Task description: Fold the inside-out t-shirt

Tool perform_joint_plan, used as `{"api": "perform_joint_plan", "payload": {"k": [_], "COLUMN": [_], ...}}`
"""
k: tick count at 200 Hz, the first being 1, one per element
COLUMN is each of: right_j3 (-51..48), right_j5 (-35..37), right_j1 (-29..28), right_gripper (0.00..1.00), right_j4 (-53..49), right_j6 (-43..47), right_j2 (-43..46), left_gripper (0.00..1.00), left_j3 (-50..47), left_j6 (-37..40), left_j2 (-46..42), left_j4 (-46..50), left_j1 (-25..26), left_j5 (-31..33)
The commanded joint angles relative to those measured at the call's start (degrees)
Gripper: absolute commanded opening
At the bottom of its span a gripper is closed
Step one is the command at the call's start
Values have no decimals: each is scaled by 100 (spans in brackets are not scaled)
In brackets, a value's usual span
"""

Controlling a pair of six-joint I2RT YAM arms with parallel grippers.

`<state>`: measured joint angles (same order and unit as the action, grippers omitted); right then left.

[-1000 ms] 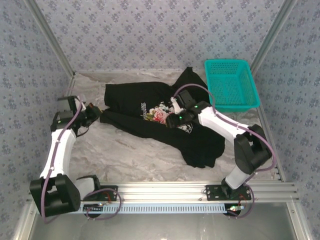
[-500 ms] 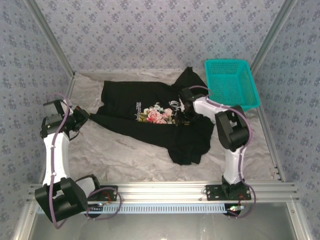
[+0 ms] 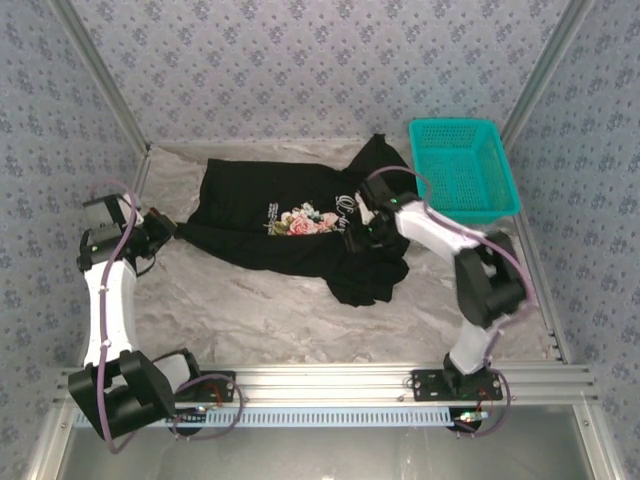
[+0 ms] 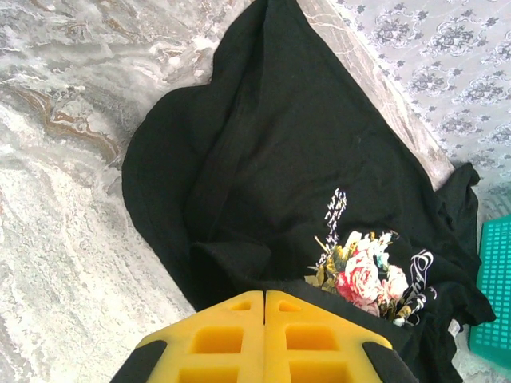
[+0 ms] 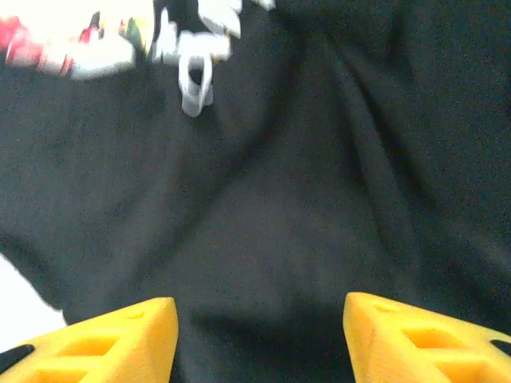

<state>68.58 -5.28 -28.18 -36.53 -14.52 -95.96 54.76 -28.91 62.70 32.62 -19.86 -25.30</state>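
The inside-out t-shirt [image 3: 250, 205] lies print-up on the counter [image 3: 250, 310], just left of the teal basket [image 3: 455, 124]. The left hand [image 3: 168, 229], far from the basket, stays clenched on the shirt's edge and has drawn it away from the basket. The right hand [image 3: 362, 232], nearer the basket, has spread open above the cloth. Judgement: flattening stage; no fold yet made.

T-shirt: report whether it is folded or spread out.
Not folded. The t-shirt lies mostly spread on the table with its floral print facing up, and its right end is bunched in a loose heap.
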Motion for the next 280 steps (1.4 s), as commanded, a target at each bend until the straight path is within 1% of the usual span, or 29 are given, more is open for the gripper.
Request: {"api": "perform_joint_plan", "payload": {"k": [1, 19, 32, 47, 76, 87, 99, 103, 106, 113, 119, 120, 134, 142, 161, 176, 194, 213, 231, 248, 261, 269, 274, 280], "right_j3": [-961, -1502, -1792, -2056, -2305, -2355, -2393, -2396, -2394, -2346, -2312, -2302, -2213, -2130, -1814, -1624, -1498, -1463, -1448, -1462, -1275, -1002, -768, -469], "right_j5": [115, 109, -227, -393, -956, -1065, -1117, -1078, -1058, -986, -945, -921, -782, -724, -780, -1174, -1719, -2337, -2749, -2939, -3029, -3024, -3008, -2851], "right_j1": [-8, -25, -13, -4, 23, 49, 93, 124, 147, 232, 280, 301, 444, 537, 815, 1122, 1513, 1859, 2023, 2036, 2026, 2021, 2026, 2047], "right_gripper": [59, 59, 59, 58, 58, 56, 48, 42, 39, 27, 22, 19, 5, 0, 0, 0, 0, 0, 1, 4, 9, 14, 18, 19], "right_j4": [-559, -770, -807, -671, -7, 179, 489, 523, 518, 467, 408, 379, 71, -171, -817, -1166, -1356, -1125, -570, 619, 1363, 1493, 1371, 1195], "right_j6": [-415, -721, -868, -970, -1119, -1148, -1149, -1145, -1137, -1066, -1017, -1006, -905, -854, -751, -737, -751, -903, -1118, -1653, -1889, -1857, -1777, -1572], "right_j2": [841, 1202, 1421, 1599, 1457, 1342, 1230, 1193, 1187, 1188, 1237, 1268, 1584, 1883, 2506, 2831, 2934, 2804, 2455, 1950, 1319, 865, 609, 256], "left_gripper": [0, 0, 0, 0, 0, 0, 0, 0, 0, 0, 0, 0, 0, 0, 0, 0, 0, 0, 0, 0, 0, 0, 0, 0], "left_j3": [179, 192, 201, 188, 140, 127, 122, 122, 120, 121, 131, 131, 148, 172, 231, 279, 324, 320, 316, 293, 302, 297, 294, 291], "left_j6": [181, 192, 192, 192, 184, 184, 173, 178, 175, 175, 175, 175, 177, 175, 182, 209, 236, 245, 269, 288, 300, 298, 299, 298], "left_j2": [-19, 27, 57, 85, 85, 68, 58, 50, 50, 50, 49, 50, 33, 24, -18, -29, -22, 12, 23, 32, 40, 49, 50, 45], "left_j4": [80, 68, 48, 14, -28, -37, -48, -50, -58, -60, -57, -51, -30, -2, 49, 98, 130, 125, 130, 115, 122, 130, 129, 130], "left_j1": [29, 43, 49, 61, 61, 61, 66, 68, 70, 69, 70, 70, 61, 61, 48, 43, 26, 17, 16, 15, 14, 10, 17, 13], "left_j5": [-55, -36, -45, -80, -122, -131, -139, -141, -142, -138, -127, -126, -66, -24, 110, 197, 269, 282, 289, 323, 324, 320, 317, 321]}}
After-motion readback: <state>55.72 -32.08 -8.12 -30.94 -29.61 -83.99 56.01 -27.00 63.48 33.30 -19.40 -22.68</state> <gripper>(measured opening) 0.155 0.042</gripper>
